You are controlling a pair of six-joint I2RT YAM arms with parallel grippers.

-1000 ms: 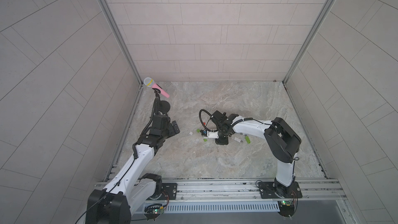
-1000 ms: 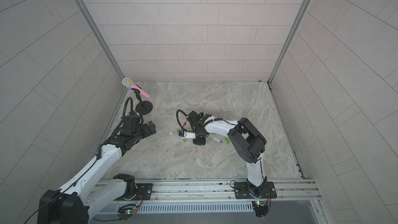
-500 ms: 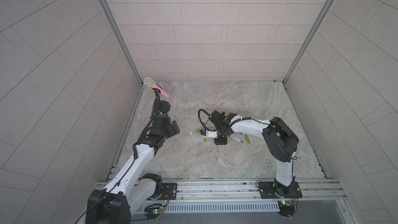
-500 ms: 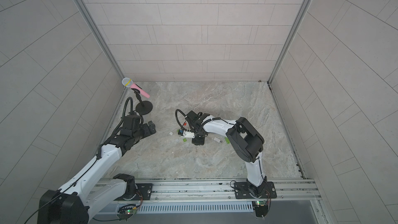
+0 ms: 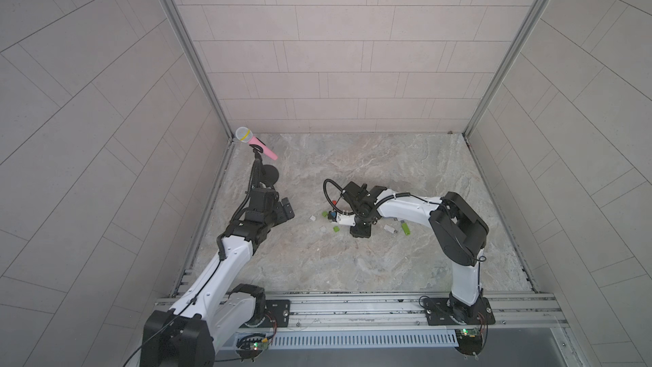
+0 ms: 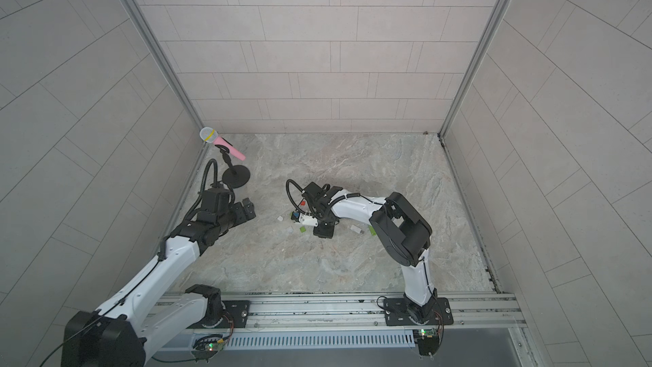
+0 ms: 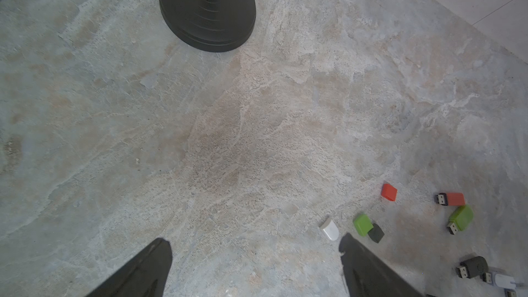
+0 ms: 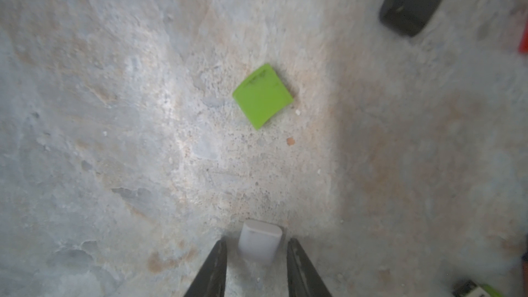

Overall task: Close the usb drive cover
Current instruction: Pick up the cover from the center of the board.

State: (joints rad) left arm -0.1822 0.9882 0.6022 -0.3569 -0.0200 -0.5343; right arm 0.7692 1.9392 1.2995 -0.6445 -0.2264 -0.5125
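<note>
The marbled grey-beige stone tabletop bears a round black stand base and, well apart from it, a loose scatter: a small red plastic cap, a green cap touching a dark grey cap, a rounded white cap, an uncapped red USB drive, a green USB drive and a black USB drive.

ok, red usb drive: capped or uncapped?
Uncapped: red usb drive shows its bare metal plug; the red cap lies apart from it.

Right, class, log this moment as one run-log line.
left gripper: open, empty | right gripper: open, straddling small white plastic cap, gaps both sides | flat green square plastic cap: loose on marble tabletop
</note>
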